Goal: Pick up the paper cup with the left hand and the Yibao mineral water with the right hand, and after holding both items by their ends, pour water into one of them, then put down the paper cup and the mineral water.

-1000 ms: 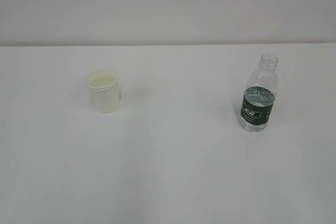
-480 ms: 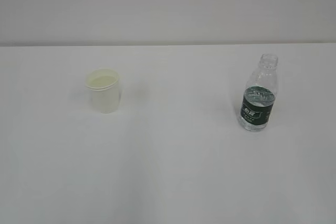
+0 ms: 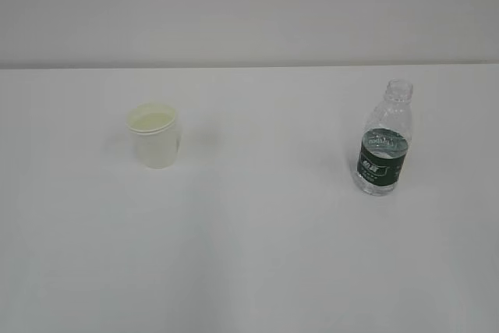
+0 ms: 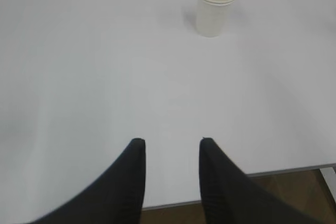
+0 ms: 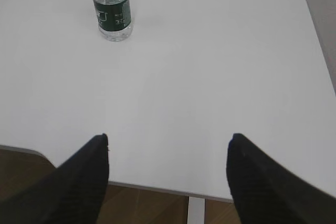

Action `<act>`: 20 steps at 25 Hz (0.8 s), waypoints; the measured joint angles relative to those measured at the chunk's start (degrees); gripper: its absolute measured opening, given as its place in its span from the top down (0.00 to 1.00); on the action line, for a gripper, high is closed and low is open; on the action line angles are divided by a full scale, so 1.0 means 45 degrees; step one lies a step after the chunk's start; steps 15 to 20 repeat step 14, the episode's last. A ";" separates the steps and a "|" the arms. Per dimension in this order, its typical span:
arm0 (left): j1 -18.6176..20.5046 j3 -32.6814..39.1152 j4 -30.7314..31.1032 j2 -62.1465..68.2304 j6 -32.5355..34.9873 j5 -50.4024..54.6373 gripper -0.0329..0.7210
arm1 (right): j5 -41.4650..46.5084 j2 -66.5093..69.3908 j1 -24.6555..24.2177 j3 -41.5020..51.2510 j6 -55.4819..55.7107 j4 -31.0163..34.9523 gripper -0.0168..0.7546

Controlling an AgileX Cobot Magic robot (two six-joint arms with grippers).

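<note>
The white table point(image 3: 249, 255) carries only two things, well apart: the Yibao mineral water point(image 3: 383, 150) upright and uncapped on the right, and the smaller paper cup point(image 3: 156, 136) upright toward the far left. Both grippers hang back over the near edge, holding nothing, the right hand point(image 5: 168, 171) spread wide and the left hand point(image 4: 170, 174) parted more narrowly. To reach well, each should likely advance forward and inward, the left widening first, and close gently to avoid crushing thin walls.
</note>
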 joint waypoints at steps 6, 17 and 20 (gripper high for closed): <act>0.0000 0.0000 0.0000 0.0000 0.0000 0.0000 0.65 | 0.0000 0.0000 0.0000 0.0000 0.0000 0.0000 0.29; 0.0000 0.0000 0.0000 0.0000 0.0000 0.0000 0.65 | 0.0000 0.0000 0.0000 0.0000 0.0000 -0.0012 0.29; 0.0000 0.0000 0.0000 0.0000 0.0000 0.0000 0.65 | 0.0000 0.0000 0.0000 0.0000 0.0000 -0.0012 0.29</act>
